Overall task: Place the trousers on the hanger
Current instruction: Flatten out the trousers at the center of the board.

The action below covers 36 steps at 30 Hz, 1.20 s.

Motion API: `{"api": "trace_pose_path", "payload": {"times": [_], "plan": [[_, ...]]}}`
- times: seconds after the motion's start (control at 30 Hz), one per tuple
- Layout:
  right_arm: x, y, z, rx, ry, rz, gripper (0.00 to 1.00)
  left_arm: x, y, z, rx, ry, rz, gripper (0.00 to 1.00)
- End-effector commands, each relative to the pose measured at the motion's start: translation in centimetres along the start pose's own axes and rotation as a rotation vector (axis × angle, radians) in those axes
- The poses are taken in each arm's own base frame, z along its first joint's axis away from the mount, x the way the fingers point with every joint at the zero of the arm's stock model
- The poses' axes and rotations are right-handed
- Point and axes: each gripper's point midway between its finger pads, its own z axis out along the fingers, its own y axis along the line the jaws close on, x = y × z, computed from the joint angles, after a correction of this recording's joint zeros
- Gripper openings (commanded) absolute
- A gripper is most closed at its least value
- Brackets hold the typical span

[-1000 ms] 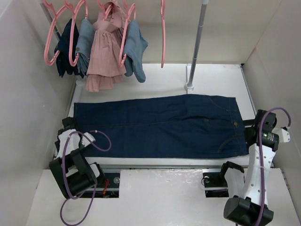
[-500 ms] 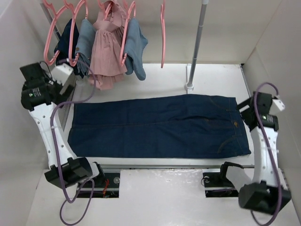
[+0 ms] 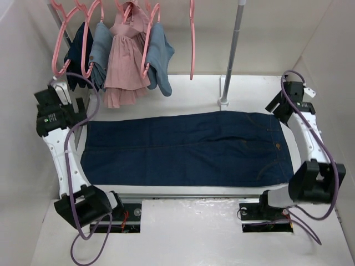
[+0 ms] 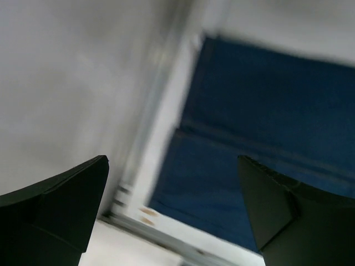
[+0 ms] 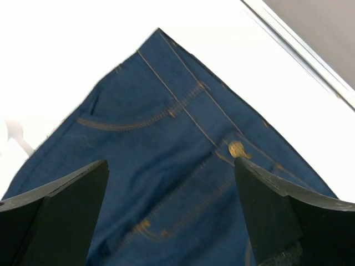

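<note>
Top external — left end effector (image 3: 62, 111), right end effector (image 3: 280, 105) now farther back

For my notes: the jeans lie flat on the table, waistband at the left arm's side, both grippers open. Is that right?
Not quite. The jeans lie flat on the table with the waistband at the right arm's side; the right wrist view shows their button and pocket below the open right gripper. The left gripper is open too.
</note>
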Motion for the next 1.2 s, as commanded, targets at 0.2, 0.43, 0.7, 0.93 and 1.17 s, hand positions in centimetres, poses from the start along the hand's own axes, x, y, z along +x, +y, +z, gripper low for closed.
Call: {"api": "trace_pose_path", "payload": {"times": [0.2,0.43,0.7,0.93,1.17], "plan": [[-0.9,3.9,6.4,-0.073,0.121,0.017,0.98,4.7,-3.3,7.4,0.111,0.062,-0.340,0.94],[-1.1,5.3,11.1,-0.011,0.180,0.023,0.95,2.7,-5.7,11.8,0.075,0.078,-0.340,0.95],[-1.9,7.2,15.4,0.044,0.226,0.018,0.95,3.4,-8.4,17.4,0.106,0.175,-0.355,1.00],[1.5,6.0,19.3,0.148,0.309,-0.030,0.94,3.9,-9.7,22.2,0.132,0.278,-0.359,1.00],[2.2,5.3,20.5,0.174,0.331,-0.046,0.65,6.5,-10.0,25.5,0.097,0.373,-0.347,0.93]]}}
